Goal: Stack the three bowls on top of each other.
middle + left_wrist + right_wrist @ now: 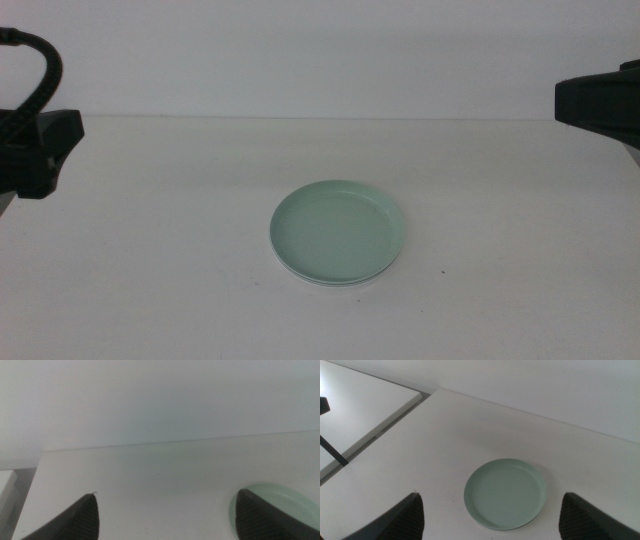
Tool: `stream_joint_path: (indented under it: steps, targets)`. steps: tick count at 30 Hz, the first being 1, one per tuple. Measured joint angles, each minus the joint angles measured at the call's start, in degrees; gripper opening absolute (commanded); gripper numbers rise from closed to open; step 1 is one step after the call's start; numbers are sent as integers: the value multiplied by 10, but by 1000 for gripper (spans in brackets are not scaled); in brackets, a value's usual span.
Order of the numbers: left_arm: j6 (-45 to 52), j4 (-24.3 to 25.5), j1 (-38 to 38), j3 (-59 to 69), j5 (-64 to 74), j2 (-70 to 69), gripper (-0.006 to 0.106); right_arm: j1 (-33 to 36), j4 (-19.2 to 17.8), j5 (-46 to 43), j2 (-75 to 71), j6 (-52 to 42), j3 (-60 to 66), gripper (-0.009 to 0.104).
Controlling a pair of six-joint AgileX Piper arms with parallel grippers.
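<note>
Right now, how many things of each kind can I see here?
Mint green dish: 1; whatever may lie under it cannot be counted.
Grippers: 2, the left gripper and the right gripper, jaws open, both drawn back from the dish.
Total: 3.

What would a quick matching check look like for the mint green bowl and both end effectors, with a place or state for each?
Things:
1. mint green bowl
2. left end effector
3. right end effector

Places or states:
A. open, one jaw covering part of the bowl in its wrist view
B. open, whole bowl in sight between its jaws
C. resting at the middle of the table

Pairs: 1-C, 2-A, 3-B
</note>
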Motion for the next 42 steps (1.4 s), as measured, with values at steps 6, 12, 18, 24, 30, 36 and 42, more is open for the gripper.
stream_joint_path:
  steps: [6,12,18,24,30,36,42]
  targets:
    - [0,0,0,0,0,0,94,0,-7,-77,-13,0,67,93]
    - [0,0,0,0,0,0,94,-3,-100,-331,-86,0,232,93]
    - [0,0,3,20,-20,-33,94,-37,-163,-401,-208,0,387,93]
    - [0,-14,31,162,-125,-155,94,-107,-191,-407,-350,0,521,93]
    - [0,-15,50,312,-127,-303,94,-149,-210,-400,-465,0,624,93]
    - [0,-15,51,407,-128,-412,94,-150,-245,-395,-506,0,632,93]
    - [0,-15,51,421,-107,-417,94,-153,-250,-391,-506,0,633,92]
